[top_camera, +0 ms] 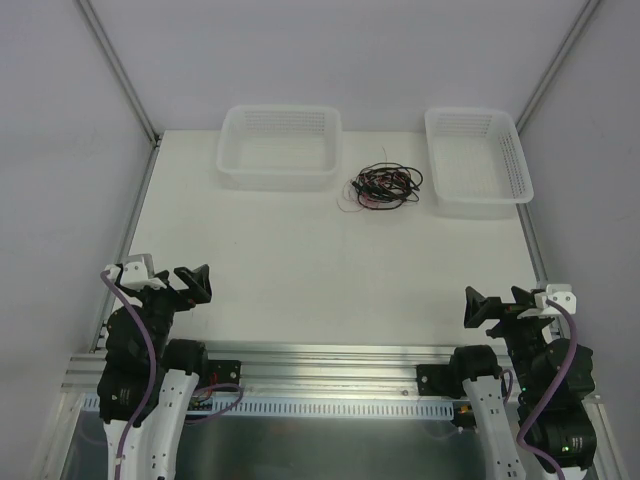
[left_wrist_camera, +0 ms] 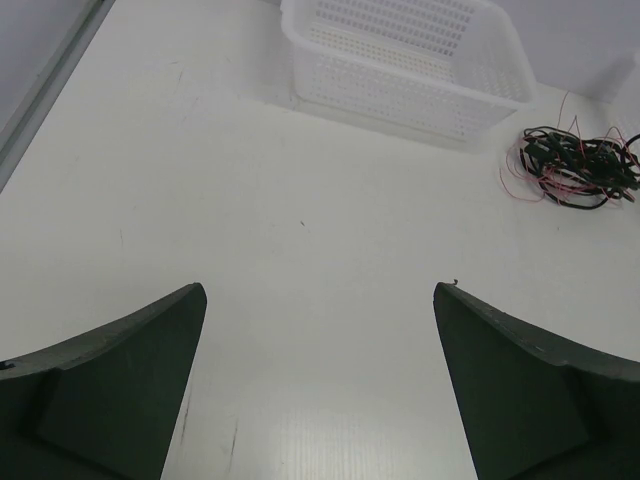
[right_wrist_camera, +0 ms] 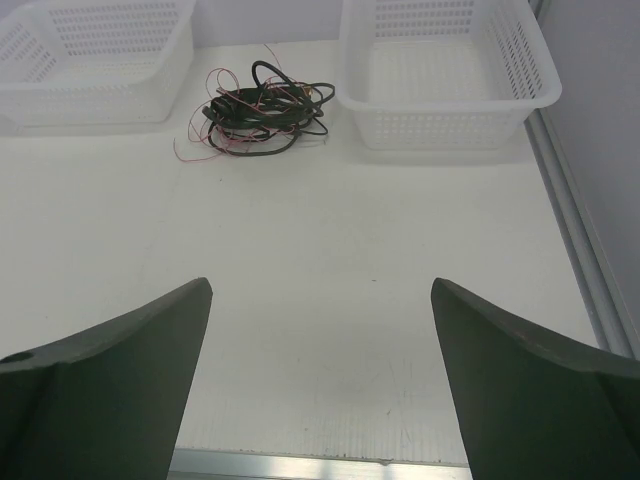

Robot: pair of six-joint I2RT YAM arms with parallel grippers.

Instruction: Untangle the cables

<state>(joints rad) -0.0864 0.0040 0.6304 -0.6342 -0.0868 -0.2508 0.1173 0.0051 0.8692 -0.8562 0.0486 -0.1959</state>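
Note:
The cables (top_camera: pixel 383 185) lie in one tangled heap of black and thin red-pink wires on the white table, at the back between the two baskets. The heap also shows in the left wrist view (left_wrist_camera: pixel 580 165) and in the right wrist view (right_wrist_camera: pixel 262 115). My left gripper (top_camera: pixel 196 283) is open and empty at the near left, far from the heap; in its own view the gripper (left_wrist_camera: pixel 320 290) has its jaws wide apart. My right gripper (top_camera: pixel 474 308) is open and empty at the near right, and the gripper (right_wrist_camera: pixel 320 285) shows its jaws wide apart.
A white mesh basket (top_camera: pixel 280 147) stands at the back, left of the heap. A second white basket (top_camera: pixel 475 160) stands at the back right. Metal frame rails run along both table sides, and an aluminium rail (top_camera: pixel 330 355) runs along the near edge.

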